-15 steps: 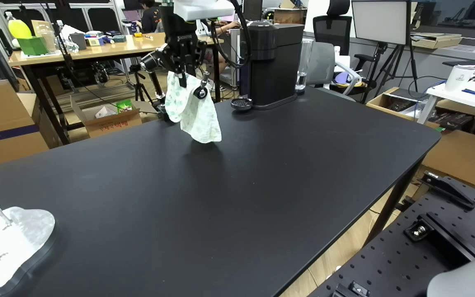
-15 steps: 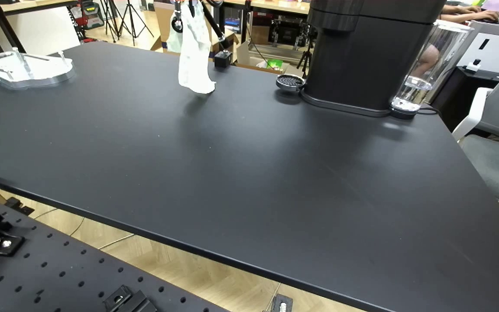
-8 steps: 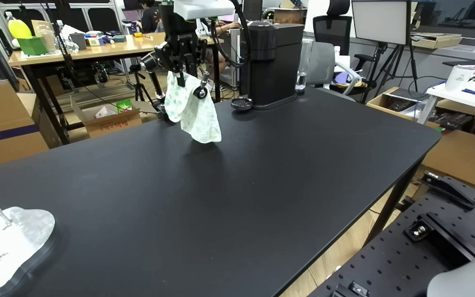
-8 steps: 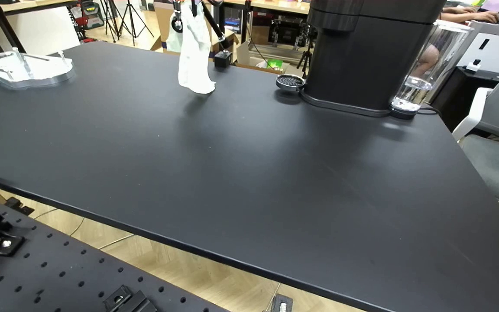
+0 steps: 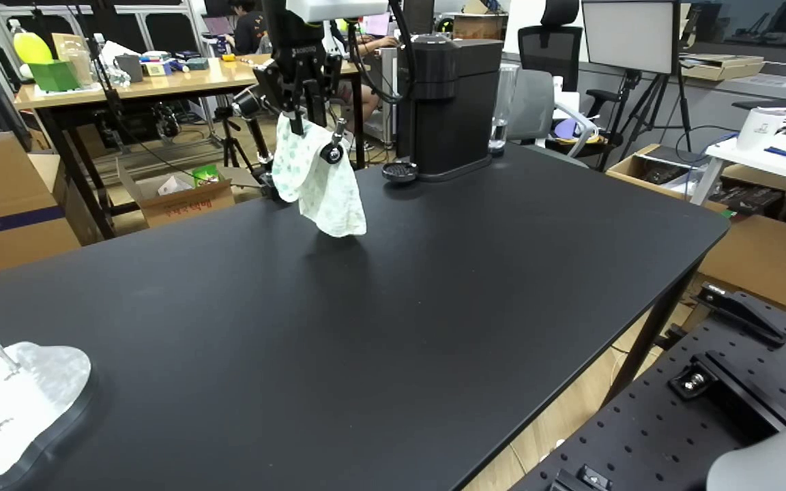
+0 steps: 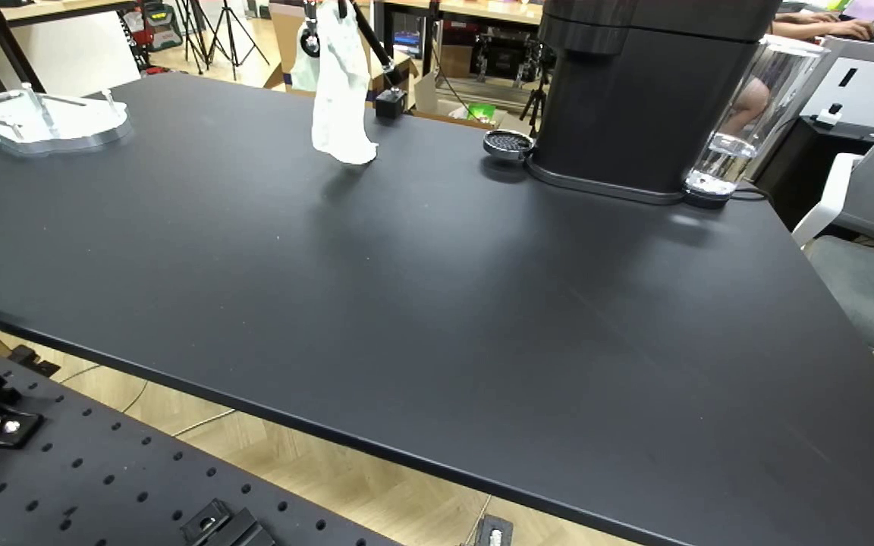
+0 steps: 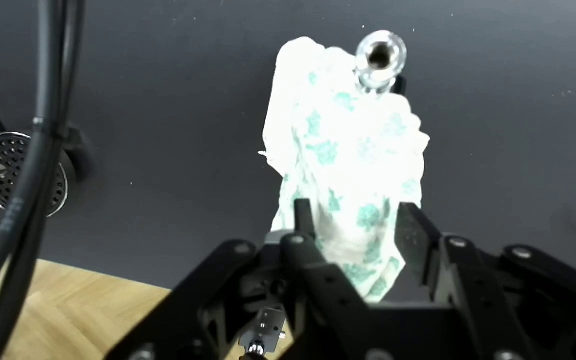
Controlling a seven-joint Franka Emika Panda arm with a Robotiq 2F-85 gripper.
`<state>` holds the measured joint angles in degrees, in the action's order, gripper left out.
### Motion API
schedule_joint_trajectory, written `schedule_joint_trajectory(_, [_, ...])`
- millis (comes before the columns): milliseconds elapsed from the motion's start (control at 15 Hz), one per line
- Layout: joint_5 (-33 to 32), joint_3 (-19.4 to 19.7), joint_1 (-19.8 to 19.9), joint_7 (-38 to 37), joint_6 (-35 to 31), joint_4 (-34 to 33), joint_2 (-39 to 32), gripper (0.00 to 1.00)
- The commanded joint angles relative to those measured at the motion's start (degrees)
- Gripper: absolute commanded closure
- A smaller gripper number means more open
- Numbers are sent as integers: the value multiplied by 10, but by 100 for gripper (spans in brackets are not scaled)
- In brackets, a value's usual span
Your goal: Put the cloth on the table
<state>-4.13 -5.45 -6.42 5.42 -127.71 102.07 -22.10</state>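
A white cloth with green prints (image 5: 328, 198) hangs draped over a stand's arm with a round black knob (image 5: 331, 153); its lower edge is just above the black table (image 5: 393, 327). The cloth also shows in an exterior view (image 6: 340, 106) and in the wrist view (image 7: 338, 130), where the metal rod end (image 7: 379, 57) pokes out beside it. My gripper (image 5: 307, 126) is above the cloth's top. In the wrist view my gripper's fingers (image 7: 355, 207) are apart, with the cloth showing between and below them. In an exterior view only a fingertip (image 6: 342, 7) shows at the top edge.
A black coffee machine (image 5: 454, 109) with a round drip tray (image 5: 400, 172) and a clear water tank (image 6: 725, 144) stands at the table's edge. A white board with metal pegs (image 5: 24, 402) lies on the table. Black cables (image 7: 43, 150) run along my wrist.
My gripper's fingers have spread apart and the gripper has risen slightly above the cloth. The cloth stays hanging in the same place.
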Motion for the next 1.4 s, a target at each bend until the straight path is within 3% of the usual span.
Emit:
schedule_joint_trajectory(0, [-2,2,-2,-10,0,6,15,84])
schedule_joint_trajectory(133, [-2,2,-1,-9,0,6,15,99])
schedule_joint_trajectory(200, [-2,2,-1,-10,0,6,14,100])
schedule_joint_trajectory(867, [-6,2,-3,-9,2,14,36,99])
schedule_joint_trajectory(1333, [-21,1,-10,-20,11,84,136,99])
